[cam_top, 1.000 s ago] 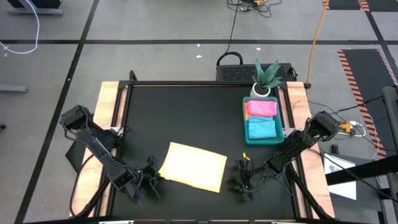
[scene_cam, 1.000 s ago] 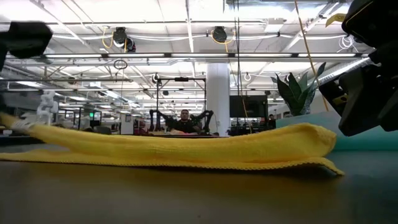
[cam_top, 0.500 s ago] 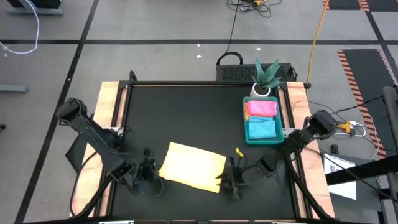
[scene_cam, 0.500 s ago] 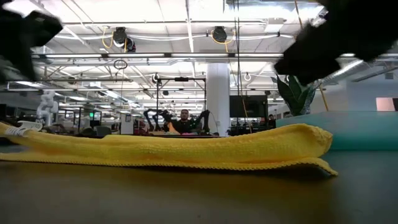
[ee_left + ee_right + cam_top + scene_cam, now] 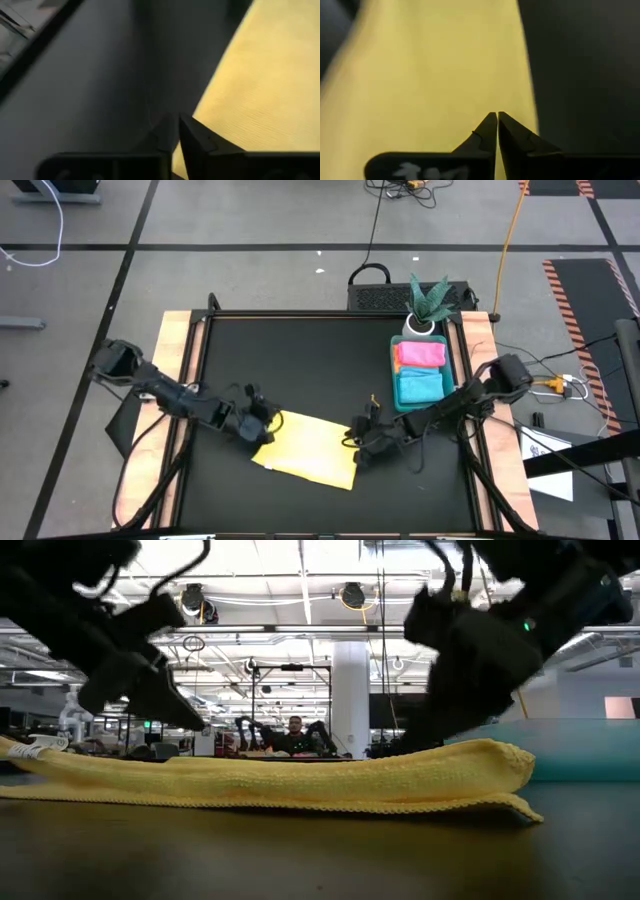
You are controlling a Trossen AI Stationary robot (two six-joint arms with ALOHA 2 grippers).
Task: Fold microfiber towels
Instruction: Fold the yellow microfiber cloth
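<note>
Yellow microfiber, soft and floppy, basically weightless, so I'm treating this yellow towel (image 5: 308,446) as something that drapes and drags instead of sliding as one piece. It's lying flat near the front middle of the black table (image 5: 300,360), already doubled over judging by the rounded fold on its edge in the low view. My left gripper (image 5: 258,423) sits at the towel's far left corner and my right gripper (image 5: 360,442) at its right edge, both with fingers pinched together; the wrist views show the tips right at the cloth's border, but neither has a pinch of fabric. Corners are the place to grab, since anything mid-edge will just bunch up. The pink towel (image 5: 420,353) and light blue towel (image 5: 421,387) are sitting folded in the green tray (image 5: 395,375) at the right.
</note>
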